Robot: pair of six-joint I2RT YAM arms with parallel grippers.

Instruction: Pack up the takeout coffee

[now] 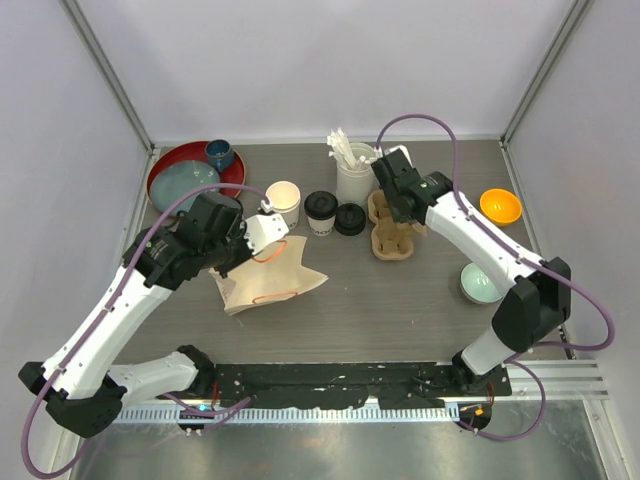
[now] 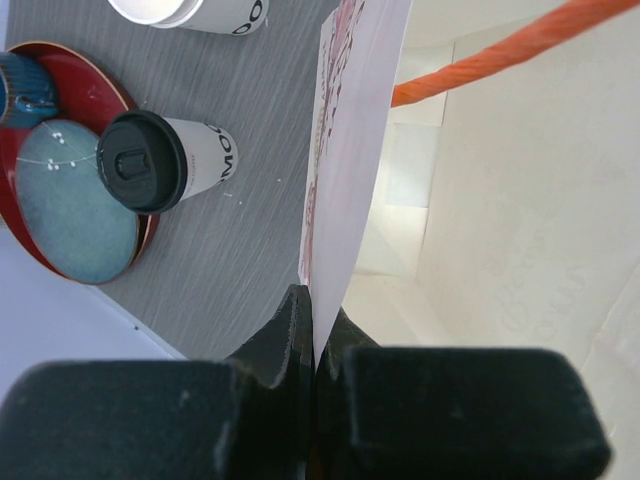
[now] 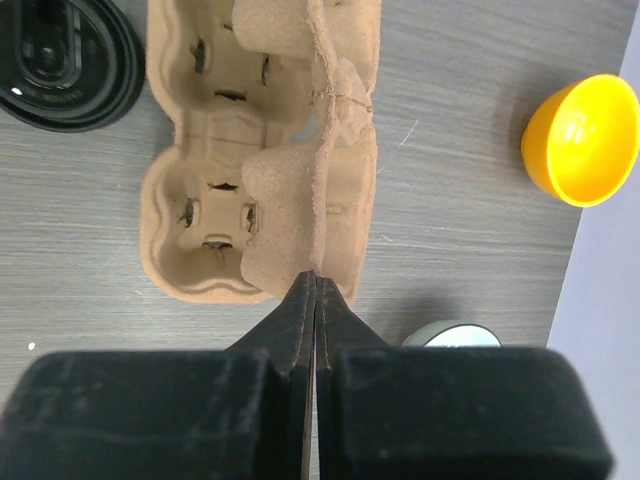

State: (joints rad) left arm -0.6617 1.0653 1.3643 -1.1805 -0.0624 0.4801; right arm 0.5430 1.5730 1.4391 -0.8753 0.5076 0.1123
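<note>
One takeout coffee cup [image 1: 321, 212] stands lidded in black at mid-table; it lies sideways in the left wrist view [image 2: 165, 160]. A second white cup [image 1: 283, 200] stands open beside it [image 2: 200, 12], and a loose black lid [image 1: 349, 219] lies flat to the right [image 3: 65, 55]. My left gripper [image 1: 262, 232] is shut on the rim of a cream paper bag [image 1: 270, 282], pinching its edge [image 2: 315, 300]; the bag's mouth gapes with an orange handle [image 2: 500, 50]. My right gripper [image 1: 396, 207] is shut on the edge of the tan cup carrier [image 1: 392, 228], seen in the right wrist view [image 3: 315, 282] over the carrier [image 3: 200, 230].
A white cylinder of sticks [image 1: 352, 175] stands behind the carrier. A red tray [image 1: 170, 165] with a blue cup and a teal plate [image 2: 70, 200] sits at the back left. An orange bowl [image 1: 500, 206] [image 3: 580, 140] and a pale green bowl [image 1: 481, 283] lie at the right.
</note>
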